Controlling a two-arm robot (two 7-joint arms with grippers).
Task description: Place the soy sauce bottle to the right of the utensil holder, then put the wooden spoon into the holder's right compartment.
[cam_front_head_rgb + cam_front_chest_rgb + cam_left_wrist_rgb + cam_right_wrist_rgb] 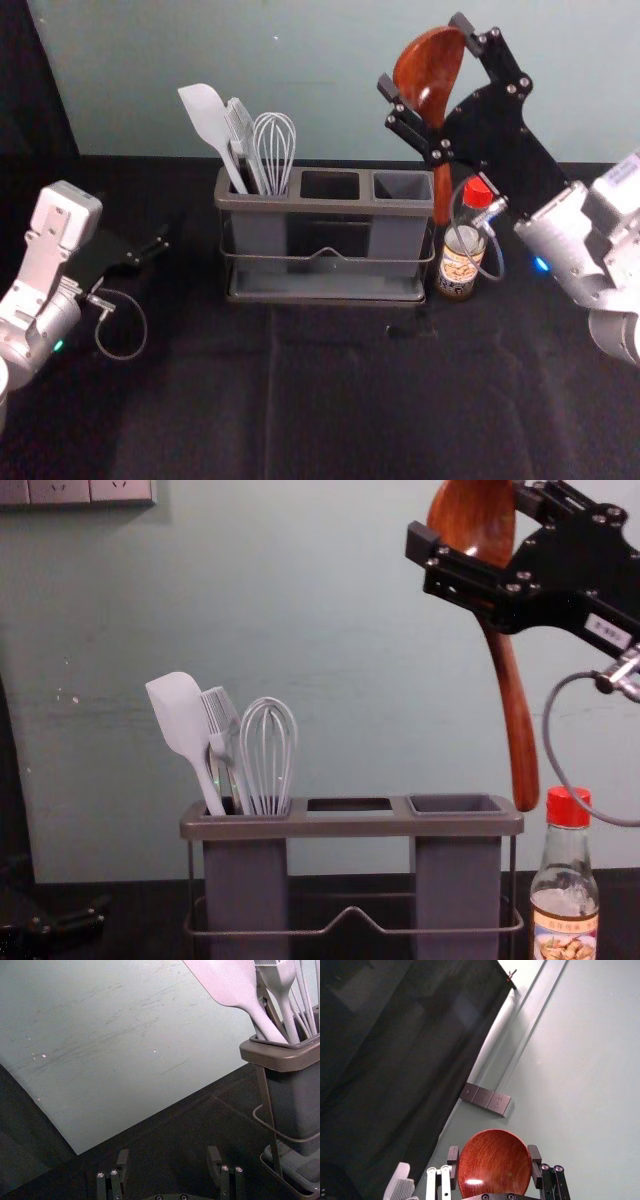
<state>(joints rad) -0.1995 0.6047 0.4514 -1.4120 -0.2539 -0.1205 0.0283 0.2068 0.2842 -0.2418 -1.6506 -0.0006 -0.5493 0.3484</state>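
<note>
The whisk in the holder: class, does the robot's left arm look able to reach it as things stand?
Probably yes, from above: the left gripper is open and empty, and nothing hangs over the whisk. Straight from the left, the spatula and brush look in the way.

Bottle (pixel 566 880) cut off below, chest view

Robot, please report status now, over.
Right tool gripping wooden spoon, raised, near-vertical. Left tool open, left of holder. Soy sauce bottle right of holder. Right compartment looks free.
</note>
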